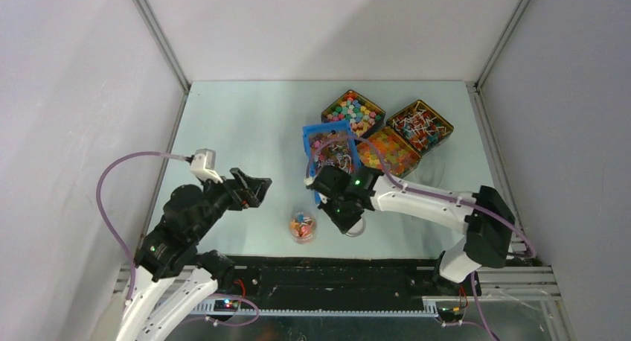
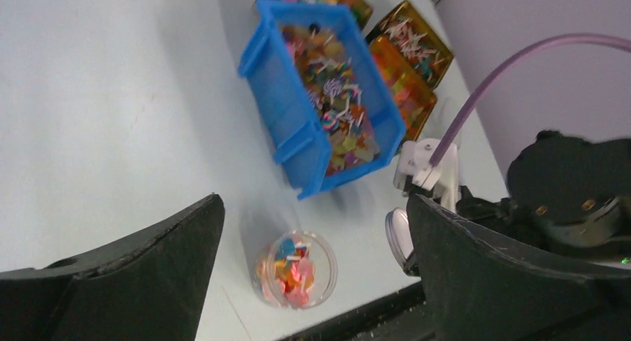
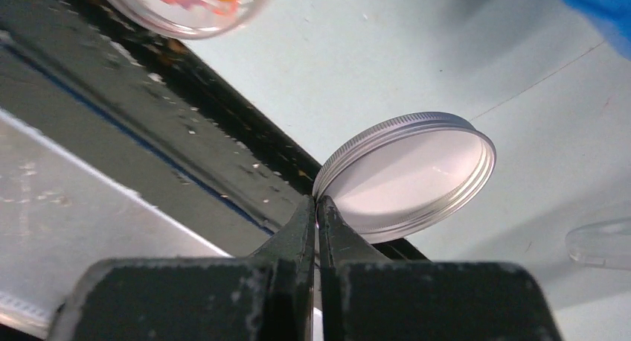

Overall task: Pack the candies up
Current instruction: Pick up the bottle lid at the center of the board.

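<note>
A small clear jar (image 1: 303,226) holding mixed orange, pink and red candies stands open near the table's front edge; it also shows in the left wrist view (image 2: 295,269) and at the top of the right wrist view (image 3: 186,2). My right gripper (image 3: 318,201) is shut on the rim of a silver metal lid (image 3: 409,176), held tilted just right of the jar, and the lid shows in the top view (image 1: 356,226). My left gripper (image 1: 262,190) is open and empty, hovering left of and above the jar.
A blue bin (image 1: 331,152) of mixed sweets and lollipops stands behind the jar. Three tins (image 1: 352,112) (image 1: 419,126) (image 1: 389,152) of sweets sit at the back right. The black front rail (image 1: 335,270) runs close to the jar.
</note>
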### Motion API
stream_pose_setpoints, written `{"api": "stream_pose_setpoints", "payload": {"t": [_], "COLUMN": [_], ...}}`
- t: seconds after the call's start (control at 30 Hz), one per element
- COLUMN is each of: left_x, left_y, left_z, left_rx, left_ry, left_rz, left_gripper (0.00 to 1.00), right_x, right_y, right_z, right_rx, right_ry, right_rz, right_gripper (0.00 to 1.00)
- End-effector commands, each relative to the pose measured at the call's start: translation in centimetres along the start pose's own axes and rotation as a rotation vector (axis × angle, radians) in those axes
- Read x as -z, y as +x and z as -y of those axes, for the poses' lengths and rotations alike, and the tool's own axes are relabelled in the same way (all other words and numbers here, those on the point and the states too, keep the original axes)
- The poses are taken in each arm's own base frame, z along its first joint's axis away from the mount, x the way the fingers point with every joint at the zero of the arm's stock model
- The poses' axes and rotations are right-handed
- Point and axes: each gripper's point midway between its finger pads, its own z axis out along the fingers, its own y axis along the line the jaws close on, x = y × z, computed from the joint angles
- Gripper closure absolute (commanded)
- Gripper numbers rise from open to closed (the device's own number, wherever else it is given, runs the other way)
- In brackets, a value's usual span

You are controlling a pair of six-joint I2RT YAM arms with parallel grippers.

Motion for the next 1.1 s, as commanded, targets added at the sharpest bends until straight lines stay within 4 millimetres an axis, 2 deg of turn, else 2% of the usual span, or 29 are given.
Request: {"api": "stream_pose_setpoints", "payload": {"t": [0.0, 0.13, 0.23, 0.33, 0.37, 0.43, 0.6, 0.77, 0.9, 1.07], "left_x": [0.2, 0.8, 0.9, 0.7, 1.2, 1.4, 1.6, 1.6, 2.0, 2.1], "left_y": [-2.4, -1.8, -0.1, 1.9, 2.7, 3.3, 4.5, 5.4, 5.5, 5.1], "left_z": [1.9, 4.0, 6.1, 7.8, 8.6, 9.5, 11.2, 12.3, 13.4, 14.3], "left_rx": [-0.132, -0.198, -0.241, -0.265, -0.281, -0.294, -0.306, -0.369, -0.475, -0.53], "left_ry": [0.131, 0.281, 0.443, 0.602, 0.675, 0.761, 0.91, 0.995, 1.046, 1.036], "left_rz": [0.135, 0.138, 0.108, 0.084, 0.06, 0.057, 0.026, 0.006, 0.084, 0.164], "left_gripper": [0.0, 0.0, 0.0, 0.0, 0.0, 0.0, 0.0, 0.0, 0.0, 0.0], "right_x": [4.4, 7.9, 11.1, 13.7, 14.5, 15.9, 18.0, 20.0, 21.7, 22.8], "right_y": [-2.0, -3.3, -4.2, -5.3, -5.6, -6.2, -7.2, -7.3, -7.3, -7.1], "right_z": [-1.4, -3.0, -4.1, -4.4, -4.4, -4.3, -3.7, -4.2, -4.7, -5.2], "right_rx": [-0.044, -0.061, -0.086, -0.12, -0.144, -0.161, -0.208, -0.2, -0.172, -0.165], "right_ry": [-0.129, -0.319, -0.509, -0.638, -0.685, -0.739, -0.827, -0.891, -0.942, -0.979], "right_rz": [0.09, 0.153, 0.204, 0.264, 0.271, 0.306, 0.348, 0.379, 0.415, 0.423], "right_gripper": [1.0, 1.0, 1.0, 1.0, 1.0, 1.0, 1.0, 1.0, 1.0, 1.0]}}
